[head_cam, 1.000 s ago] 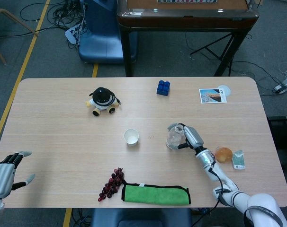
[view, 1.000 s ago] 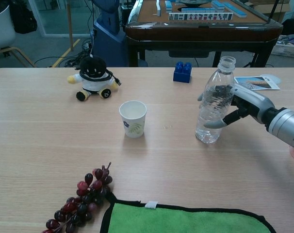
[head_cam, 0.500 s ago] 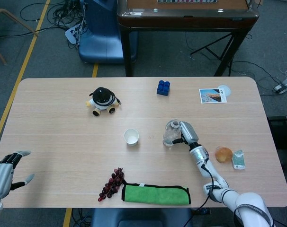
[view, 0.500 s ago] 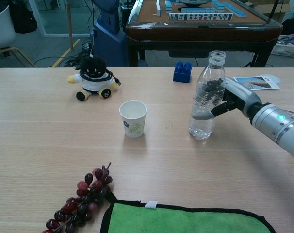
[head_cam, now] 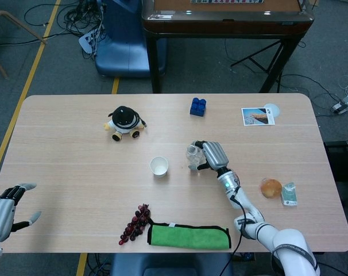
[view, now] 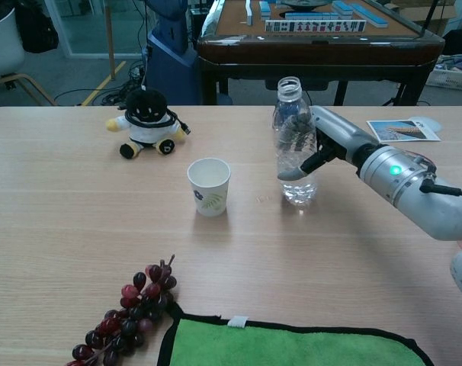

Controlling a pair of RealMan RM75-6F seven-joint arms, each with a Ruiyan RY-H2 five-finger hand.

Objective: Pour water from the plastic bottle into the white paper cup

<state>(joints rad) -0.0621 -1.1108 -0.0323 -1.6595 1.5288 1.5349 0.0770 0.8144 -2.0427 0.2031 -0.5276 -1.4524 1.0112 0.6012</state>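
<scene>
A clear uncapped plastic bottle [view: 293, 145] [head_cam: 193, 156] stands upright a little above the table, with some water in its base. My right hand [view: 322, 141] [head_cam: 211, 155] grips it from the right side. The white paper cup [view: 209, 186] [head_cam: 159, 166] stands upright to the bottle's left, about a cup's width away, with a small leaf print on its side. My left hand [head_cam: 4, 210] hangs open at the table's near left edge, holding nothing.
A black and white plush toy [view: 145, 122] sits at the back left. A blue brick [view: 287, 113] and a photo card [view: 402, 130] lie behind the bottle. Dark grapes [view: 123, 320] and a green cloth [view: 292, 345] lie near the front edge. An orange fruit [head_cam: 271, 187] lies at the right.
My right hand has carried the bottle leftward toward the cup, lifted slightly and still upright. The cup and my left hand have not moved.
</scene>
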